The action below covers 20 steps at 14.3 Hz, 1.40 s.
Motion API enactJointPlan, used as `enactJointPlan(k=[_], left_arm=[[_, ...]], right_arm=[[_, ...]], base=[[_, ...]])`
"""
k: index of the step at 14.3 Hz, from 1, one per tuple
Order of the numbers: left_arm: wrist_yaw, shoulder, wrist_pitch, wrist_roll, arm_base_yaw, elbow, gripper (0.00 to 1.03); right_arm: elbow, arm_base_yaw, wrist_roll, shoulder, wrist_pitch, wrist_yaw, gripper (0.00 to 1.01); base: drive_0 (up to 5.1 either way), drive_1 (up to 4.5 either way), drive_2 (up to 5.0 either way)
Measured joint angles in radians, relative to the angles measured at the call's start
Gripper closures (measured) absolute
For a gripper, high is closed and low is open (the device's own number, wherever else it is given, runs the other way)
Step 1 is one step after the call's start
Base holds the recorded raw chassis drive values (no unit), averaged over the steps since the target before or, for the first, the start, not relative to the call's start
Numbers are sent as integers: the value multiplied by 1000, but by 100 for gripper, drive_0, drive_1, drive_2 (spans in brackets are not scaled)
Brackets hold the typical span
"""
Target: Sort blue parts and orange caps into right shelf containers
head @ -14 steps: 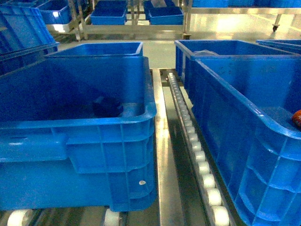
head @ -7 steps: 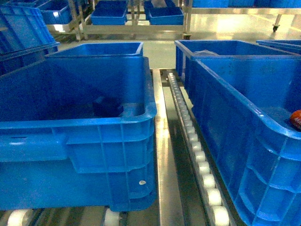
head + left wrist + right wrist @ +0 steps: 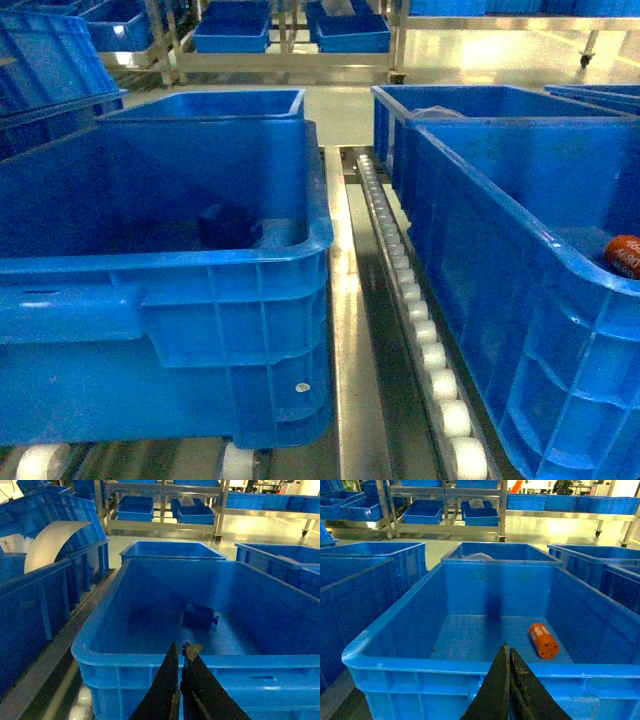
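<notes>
the orange cap (image 3: 543, 640) lies on its side in the right crate (image 3: 470, 666), so it may roll; both pincers, left (image 3: 181, 690) and right (image 3: 507, 690), are closed and empty.

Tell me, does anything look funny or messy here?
Nothing is spilled or broken. The orange cap lies tipped on its side in the right crate, and a lone blue part sits in the left crate.

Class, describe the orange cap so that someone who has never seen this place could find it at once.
Find the roller track between the two nearest big blue crates and take the crate to its right. On its floor lies the orange cap, a short cylinder on its side. It is the only orange thing and the only item in that crate.
</notes>
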Motion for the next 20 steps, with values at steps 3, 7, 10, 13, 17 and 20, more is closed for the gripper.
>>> enactJointPlan(k=[3, 7, 10, 13, 17, 20], left_arm=[[0, -153, -137, 0, 0, 0, 101], [0, -292, -271, 0, 0, 0, 101], [0, -371, -349, 0, 0, 0, 101], [0, -430, -410, 0, 0, 0, 101], [-1, -611, -588, 1, 0, 5, 101], [0, -612, -607, 2, 0, 0, 101]], right_arm=[[0, 0, 0, -130, -123, 0, 100], [0, 0, 0, -255, -246, 0, 100], [0, 0, 0, -322, -311, 0, 100], [0, 0, 2, -389, -392, 0, 100], [0, 0, 3, -530, -532, 0, 100], [0, 0, 3, -530, -530, 0, 100]], base=[[0, 0, 0], [0, 0, 0], [0, 0, 0], [0, 0, 0], [0, 0, 0], [0, 0, 0]])
